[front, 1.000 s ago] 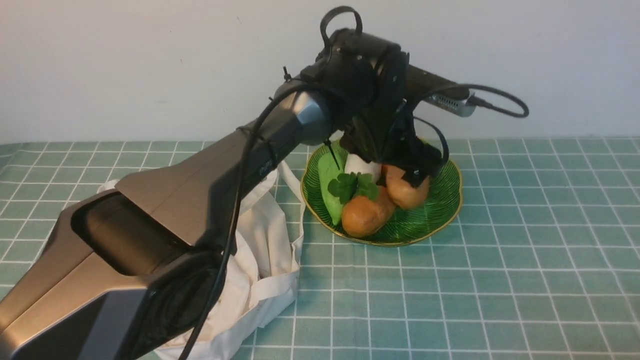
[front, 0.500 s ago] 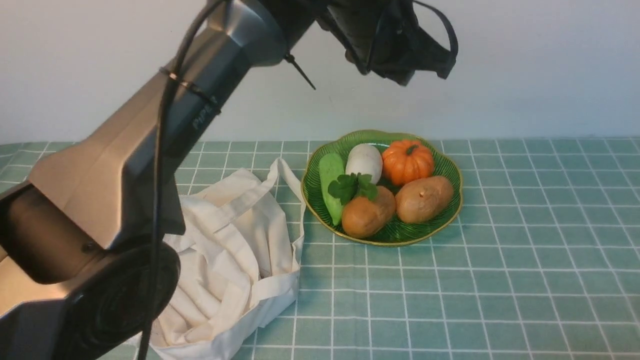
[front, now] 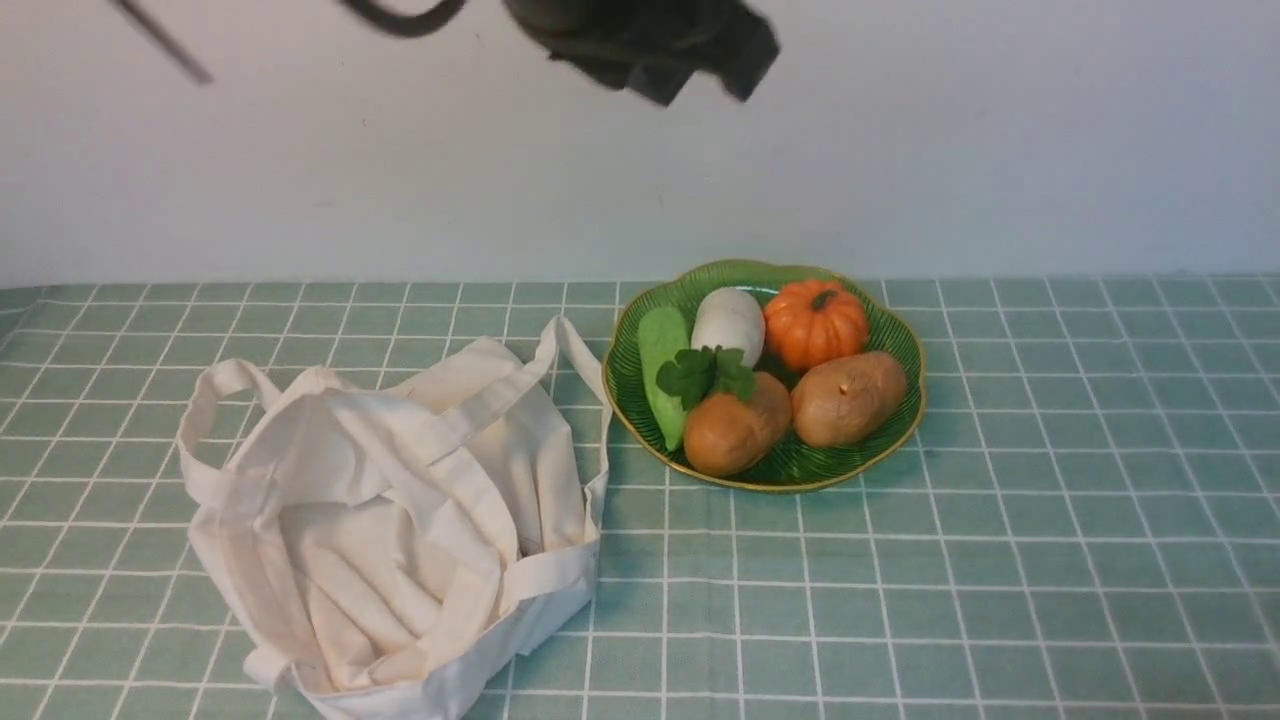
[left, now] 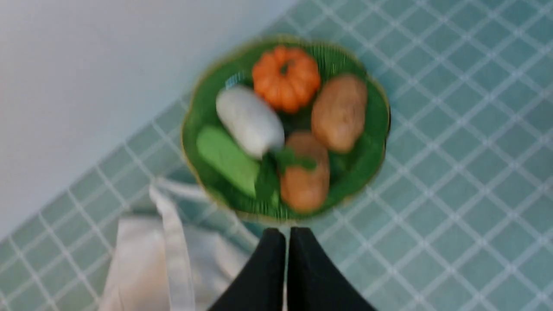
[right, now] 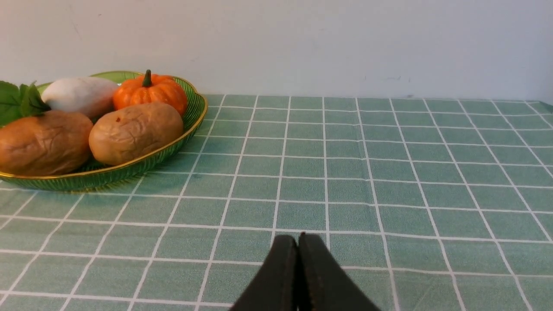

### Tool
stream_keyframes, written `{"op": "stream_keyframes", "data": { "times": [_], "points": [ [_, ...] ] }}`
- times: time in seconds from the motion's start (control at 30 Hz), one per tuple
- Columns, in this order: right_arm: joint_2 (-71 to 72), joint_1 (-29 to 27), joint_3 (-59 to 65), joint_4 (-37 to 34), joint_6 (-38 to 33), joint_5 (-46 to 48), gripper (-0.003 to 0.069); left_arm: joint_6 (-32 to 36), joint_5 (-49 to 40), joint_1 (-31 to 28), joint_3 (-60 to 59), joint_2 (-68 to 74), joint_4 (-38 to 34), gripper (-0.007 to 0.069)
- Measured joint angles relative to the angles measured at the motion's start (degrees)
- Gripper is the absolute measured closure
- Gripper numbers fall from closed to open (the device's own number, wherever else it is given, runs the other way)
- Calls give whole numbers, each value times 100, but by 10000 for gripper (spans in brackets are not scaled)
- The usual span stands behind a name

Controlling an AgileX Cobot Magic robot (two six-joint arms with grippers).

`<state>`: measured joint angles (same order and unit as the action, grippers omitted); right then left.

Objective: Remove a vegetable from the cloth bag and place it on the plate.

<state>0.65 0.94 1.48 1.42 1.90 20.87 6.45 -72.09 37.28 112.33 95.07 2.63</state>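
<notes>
The tan-orange potato, the vegetable (front: 848,398) (left: 339,112) (right: 136,131), lies on the right side of the dark-green plate (front: 800,465) (left: 363,164) (right: 129,172), free of any gripper. To the plate's left, the off-white cloth bag (front: 400,520) (left: 142,259) sits slumped with its mouth open. My left gripper (left: 287,233) is shut and empty, high above the table between bag and plate. In the front view it is only a dark blur (front: 650,40) at the top edge. My right gripper (right: 298,237) is shut and empty, low over the tablecloth to the right of the plate.
On the plate with it are a darker brown potato (front: 735,432), an orange pumpkin (front: 815,325), a white vegetable (front: 728,322), a green cucumber (front: 660,375) and green leaves (front: 708,372). A wall stands close behind the plate. Green checked cloth covers the table.
My left arm has risen from the plate and swung up out of most of the front view. Its gripper has gone from open to shut. The potato stays on the plate.
</notes>
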Motion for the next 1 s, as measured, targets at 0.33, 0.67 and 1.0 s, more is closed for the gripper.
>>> {"op": "stream_keyframes", "data": {
  "times": [0.33,0.67,1.0],
  "points": [
    [0,0,0,0,0,0,676,38,1661,0,-4670,-2946,-539,629],
    [0,0,0,0,0,0,676,42,5838,0,-8229,-4516,-2074,629],
    [0,0,0,0,0,0,676,168,6627,0,-8880,-4567,-2324,629]
  ]
}}
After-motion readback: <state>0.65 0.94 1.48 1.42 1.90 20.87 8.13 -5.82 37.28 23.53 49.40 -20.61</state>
